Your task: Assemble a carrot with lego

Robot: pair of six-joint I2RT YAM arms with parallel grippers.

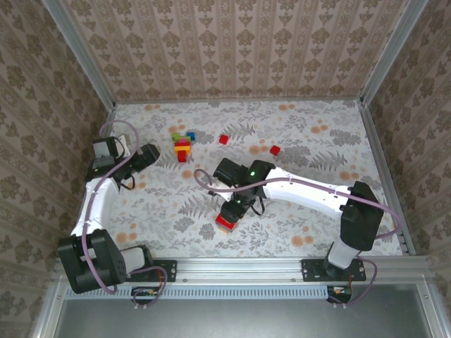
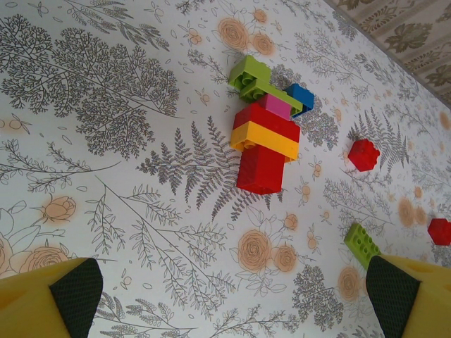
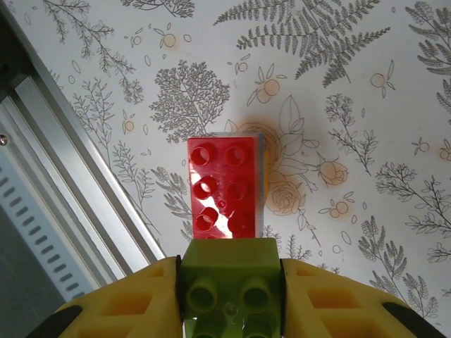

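- My left jaws stand wide, their dark pads (image 2: pixel 76 292) far apart with nothing between them, over the left side of the tabletop (image 1: pixel 331 211).
- Ahead of them lies the lego cluster (image 2: pixel 264 130). A lime brick (image 2: pixel 248 74) and a blue brick (image 2: pixel 303 95) are at the far end, then come a magenta brick (image 2: pixel 276 105) and a yellow brick (image 2: pixel 264 139). A red square brick (image 2: pixel 261 169) is at the end nearest the jaws.
- Two loose red bricks (image 2: pixel 363 154) (image 2: pixel 440 231) lie to the right of the cluster, apart from it, and a flat green piece (image 2: pixel 362 243) sits just beside the right-hand pad.
- My right jaws are narrowed on a green brick (image 3: pixel 229 282), with a yellow finger (image 3: pixel 127 303) on each side of it.
- A red oblong brick (image 3: pixel 224 186) touches that brick's far edge; I cannot tell whether they are joined.
- From above, this pair sits near the front rail, well apart from the cluster.
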